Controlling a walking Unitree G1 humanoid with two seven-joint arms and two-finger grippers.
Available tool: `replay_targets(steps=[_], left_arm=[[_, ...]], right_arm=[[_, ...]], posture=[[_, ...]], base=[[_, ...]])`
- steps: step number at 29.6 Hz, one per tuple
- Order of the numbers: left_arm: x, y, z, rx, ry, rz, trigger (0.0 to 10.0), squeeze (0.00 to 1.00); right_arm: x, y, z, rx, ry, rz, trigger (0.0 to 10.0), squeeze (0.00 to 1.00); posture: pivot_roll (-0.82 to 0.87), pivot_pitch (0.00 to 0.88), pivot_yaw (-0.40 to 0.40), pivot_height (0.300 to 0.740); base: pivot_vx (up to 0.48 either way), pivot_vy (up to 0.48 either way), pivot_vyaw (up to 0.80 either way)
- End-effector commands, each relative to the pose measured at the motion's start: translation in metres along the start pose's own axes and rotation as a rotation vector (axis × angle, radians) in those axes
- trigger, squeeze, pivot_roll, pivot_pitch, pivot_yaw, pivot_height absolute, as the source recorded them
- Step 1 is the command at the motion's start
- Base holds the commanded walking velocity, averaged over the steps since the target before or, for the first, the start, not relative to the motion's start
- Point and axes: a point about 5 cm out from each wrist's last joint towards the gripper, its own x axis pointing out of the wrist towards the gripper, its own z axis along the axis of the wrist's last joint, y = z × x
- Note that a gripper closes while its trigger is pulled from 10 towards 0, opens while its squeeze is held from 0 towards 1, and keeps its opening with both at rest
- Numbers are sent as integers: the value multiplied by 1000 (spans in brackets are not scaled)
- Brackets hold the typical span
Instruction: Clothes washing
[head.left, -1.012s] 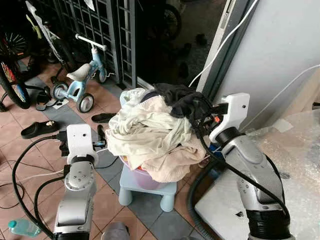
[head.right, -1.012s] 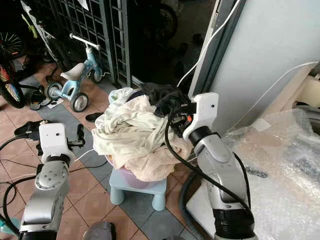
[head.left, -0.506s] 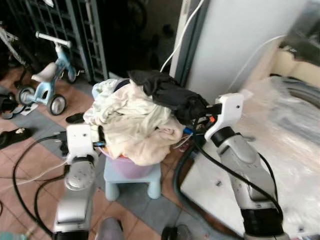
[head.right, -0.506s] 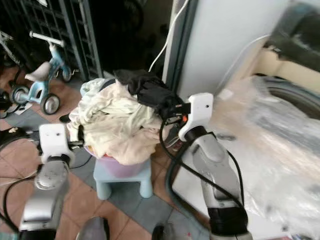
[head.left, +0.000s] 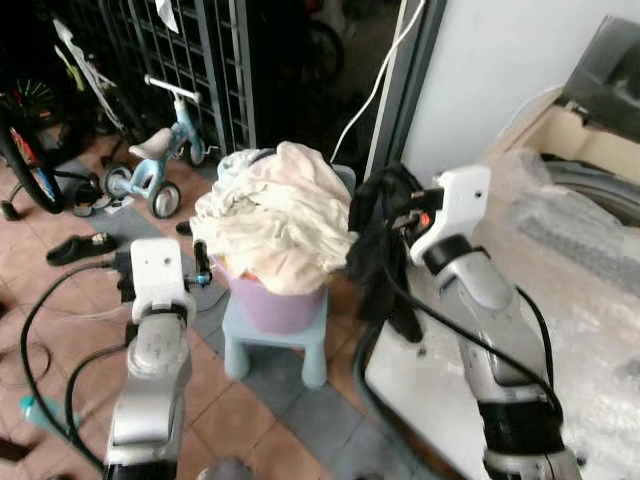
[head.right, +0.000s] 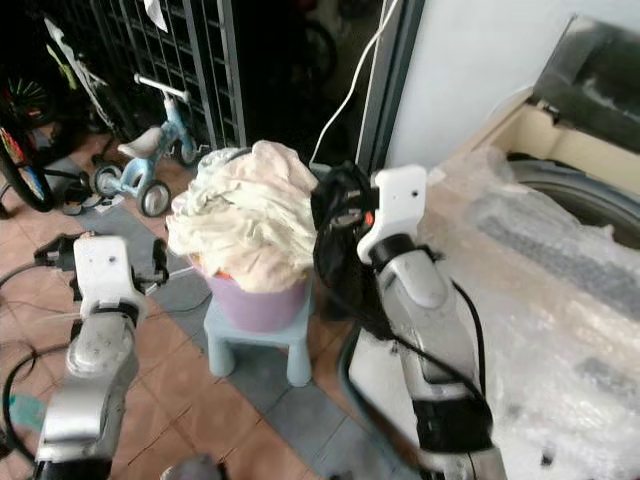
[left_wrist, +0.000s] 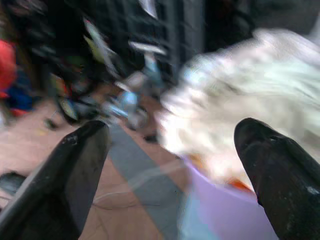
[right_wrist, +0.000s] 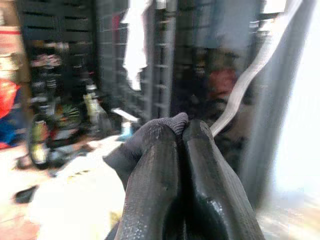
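A heap of cream and white clothes fills a purple basket that stands on a light blue stool. My right gripper is shut on a black garment, which hangs free to the right of the basket, between it and the washing machine. The machine is wrapped in bubble film. My left gripper is open and empty, held low left of the basket; its fingers are well short of the basket wall.
A child's tricycle, a sandal and a bicycle wheel stand on the tiled floor at the left, before a dark grille gate. A grey hose curves by the machine's base. A bottle lies near my left side.
The black garment has come off the top of the heap and now hangs from my right gripper beside the basket. The camera has swung, so the whole scene has shifted.
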Motion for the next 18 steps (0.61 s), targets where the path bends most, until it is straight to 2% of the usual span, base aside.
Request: replay_targets(steps=[1, 10, 18], left_arm=[[2, -4, 6, -3, -20, -29, 10000, 0], [3, -10, 7, -33, -28, -73, 10000, 0], [4, -9, 7, -38, -36, -93, 10000, 0]], right_arm=[[1, -6, 7, -21, -28, -34, 10000, 0], [8, -24, 15, -94, -58, -117, 10000, 0], [7, -25, 12, -93, -57, -125, 10000, 0]], posture=[[-10, 0, -39, 740], [-14, 0, -34, 740], [-15, 0, -24, 740]], base=[[0, 0, -800], [0, 0, -800], [0, 0, -708]])
